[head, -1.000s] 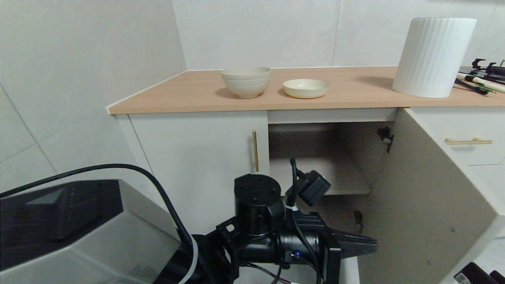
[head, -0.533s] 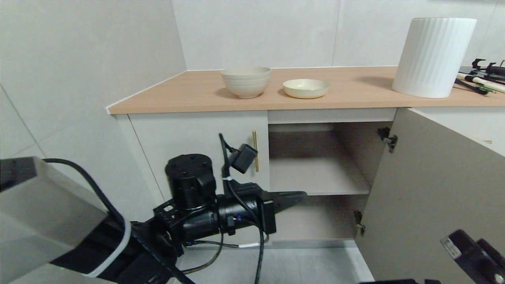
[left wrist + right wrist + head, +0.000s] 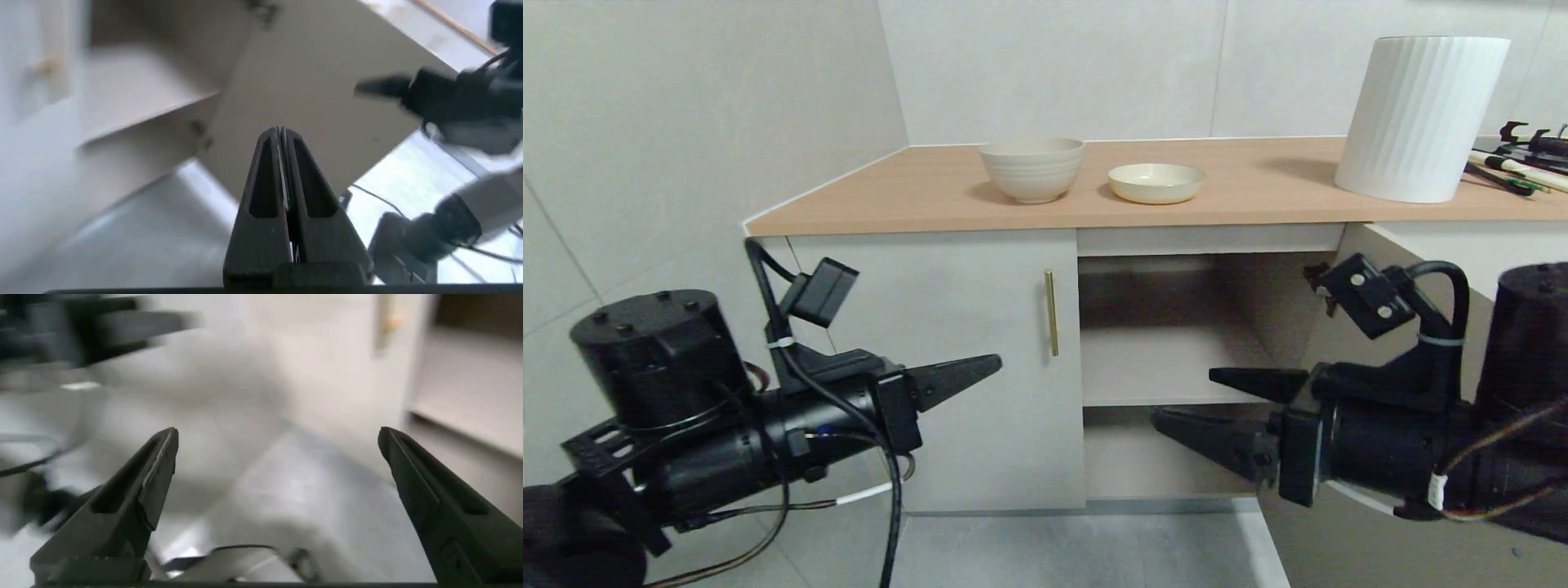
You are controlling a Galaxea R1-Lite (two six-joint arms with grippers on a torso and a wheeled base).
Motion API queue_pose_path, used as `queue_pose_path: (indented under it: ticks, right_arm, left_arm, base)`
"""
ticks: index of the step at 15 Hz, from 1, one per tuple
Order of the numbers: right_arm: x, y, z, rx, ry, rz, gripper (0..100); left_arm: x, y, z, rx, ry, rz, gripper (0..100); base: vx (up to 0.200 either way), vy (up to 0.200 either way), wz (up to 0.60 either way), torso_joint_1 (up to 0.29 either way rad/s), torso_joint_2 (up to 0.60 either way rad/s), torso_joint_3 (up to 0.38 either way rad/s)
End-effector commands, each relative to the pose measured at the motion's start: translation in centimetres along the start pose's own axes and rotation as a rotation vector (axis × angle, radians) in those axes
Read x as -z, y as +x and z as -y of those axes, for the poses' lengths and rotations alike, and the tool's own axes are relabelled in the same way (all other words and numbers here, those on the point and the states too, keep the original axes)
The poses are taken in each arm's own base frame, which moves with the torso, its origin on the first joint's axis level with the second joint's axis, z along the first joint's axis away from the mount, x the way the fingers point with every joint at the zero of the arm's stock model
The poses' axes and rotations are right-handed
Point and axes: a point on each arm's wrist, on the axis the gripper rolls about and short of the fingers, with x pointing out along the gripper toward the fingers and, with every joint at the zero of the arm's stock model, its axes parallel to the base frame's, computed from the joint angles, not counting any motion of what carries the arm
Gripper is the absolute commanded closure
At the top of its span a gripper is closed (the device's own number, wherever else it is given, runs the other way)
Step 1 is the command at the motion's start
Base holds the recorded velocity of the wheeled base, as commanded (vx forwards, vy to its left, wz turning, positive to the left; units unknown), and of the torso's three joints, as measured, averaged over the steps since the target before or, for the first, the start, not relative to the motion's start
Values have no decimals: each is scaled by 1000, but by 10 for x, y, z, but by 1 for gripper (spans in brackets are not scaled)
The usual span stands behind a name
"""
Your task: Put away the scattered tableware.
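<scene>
A ribbed, cream-coloured bowl and a shallow cream dish sit upright and a little apart on a wooden countertop. Both are well above your two claws, and neither claw touches them. The bowl is up and just past the tip of your left claw. The dish is almost straight above the tips of your right claw. Both pieces look like glazed ceramic, so expect them to be stiff, smooth, somewhat slippery and breakable. The bowl is probably the heavier of the two. The rim looks like the best place to hold each one, with one finger inside and one outside. For the bowl, take the near wall. The dish has a low lip, so you will need a flatter, more careful pinch. Your left claw is closed on nothing, and the left wrist view shows its fingers pressed together. Your right claw is spread wide and empty, as the right wrist view also shows. The two claws point toward each other, low in front of the cabinet. Behind the right claw's tips is an open compartment with a bare shelf. Its door is swung out beneath that arm. A closed door with a brass handle is just past your left claw's tip. A tall white ribbed cylinder stands far along the counter.
</scene>
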Motion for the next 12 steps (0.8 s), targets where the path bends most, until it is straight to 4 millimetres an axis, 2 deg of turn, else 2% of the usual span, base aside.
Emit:
queue_pose_path:
  ticks: [1, 3, 4, 5, 9, 12]
  right_arm:
    - [-29, 13, -1, 70, -19, 8, 0]
    - [-55, 10, 4, 128, -1, -52, 0]
    - [-60, 5, 6, 155, 13, -95, 0]
    - [-61, 0, 10, 177, 26, -120, 0]
    - [-57, -8, 12, 204, 48, -125, 0]
    - [-60, -20, 8, 206, 53, -140, 0]
  left_arm:
    - [-25, -41, 17, -52, 38, 93, 100]
    - [-39, -54, 21, -109, 10, 83, 100]
    - [-42, -58, 23, -127, -3, 73, 100]
    - [-47, -61, 26, -138, -8, 72, 0]
    - [-56, -64, 30, -168, 7, 109, 0]
    - [-64, -78, 43, -212, -19, 91, 0]
  base:
    - [0, 0, 0, 0, 0, 0]
    - [0, 0, 0, 0, 0, 0]
    - [0, 0, 0, 0, 0, 0]
    - [0, 0, 0, 0, 0, 0]
    - [0, 0, 0, 0, 0, 0]
    - [0, 0, 0, 0, 0, 0]
